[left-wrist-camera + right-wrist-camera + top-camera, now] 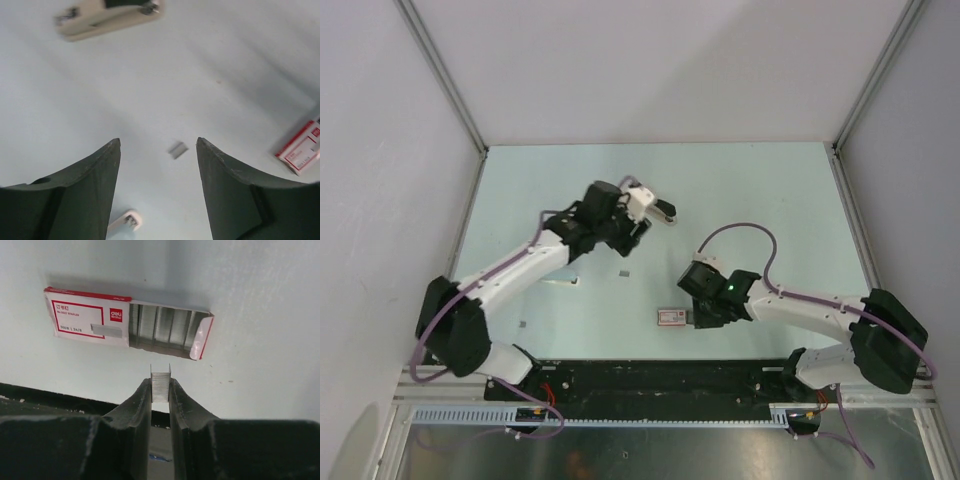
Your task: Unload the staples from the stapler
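Nearest the arms lies the staple box (87,320), flat on the table (225,60), its sleeve slid back so that rows of staples show at one end. Just on the near side of that open end, the right gripper (160,385) is pressed together on a short strip of staples (160,380), which stands upright in the very tips and is not touching the box. I cannot tell how high above the table it hangs.

Beyond the box and a little to its left, a loose staple sliver (178,149) lies on the table. The left gripper (159,142) hangs over it with jaws spread wide, holding nothing. Farther from the box again lies the stapler (107,17), cream with a black top, apart from both grippers.

The step in hand looks like stowing the pinched strip in the box. To do it well:
- Turn the strip to run along the rows already in the tray.
- Bring it over the opening, not over the sleeve.
- Lower it until it rests there, and only then part the jaws.
- Keep the pinch light, because a strip like this probably snaps or tips easily.
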{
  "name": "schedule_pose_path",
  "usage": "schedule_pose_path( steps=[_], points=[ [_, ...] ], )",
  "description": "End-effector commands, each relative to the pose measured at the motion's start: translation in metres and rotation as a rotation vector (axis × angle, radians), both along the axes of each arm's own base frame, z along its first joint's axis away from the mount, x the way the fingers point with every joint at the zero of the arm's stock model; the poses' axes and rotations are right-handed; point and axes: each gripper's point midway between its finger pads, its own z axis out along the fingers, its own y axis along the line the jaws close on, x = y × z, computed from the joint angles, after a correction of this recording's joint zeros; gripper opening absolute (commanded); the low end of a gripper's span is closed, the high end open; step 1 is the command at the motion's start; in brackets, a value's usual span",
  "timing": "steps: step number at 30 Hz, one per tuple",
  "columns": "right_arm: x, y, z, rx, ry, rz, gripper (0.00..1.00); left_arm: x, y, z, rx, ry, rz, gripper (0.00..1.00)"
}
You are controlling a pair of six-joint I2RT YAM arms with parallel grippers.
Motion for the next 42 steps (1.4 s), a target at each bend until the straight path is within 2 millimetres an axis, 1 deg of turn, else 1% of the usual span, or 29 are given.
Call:
schedule_pose_path(
  steps=[1,6,10,20,35,42],
  points=[
    [0.018,0.018,0.010,-0.009,-0.098,-0.038,0.00,0.006,0.025,0.050,-0.067,-0.073,0.019,0.67],
    [0.017,0.030,-0.001,-0.034,-0.092,-0.040,0.00,0.002,0.047,0.057,-0.072,-0.102,0.065,0.68],
    [0.016,0.033,-0.008,-0.055,-0.082,-0.043,0.00,-0.003,0.055,0.054,-0.074,-0.102,0.078,0.68],
    [0.020,0.035,-0.013,-0.088,-0.075,-0.034,0.00,-0.006,0.059,0.055,-0.084,-0.104,0.084,0.67],
    [0.024,0.027,-0.013,-0.112,-0.071,-0.052,0.00,-0.009,0.059,0.052,-0.091,-0.089,0.079,0.67],
    [0.024,0.026,-0.015,-0.117,-0.068,-0.051,0.00,-0.010,0.059,0.051,-0.094,-0.083,0.077,0.67]
  ],
)
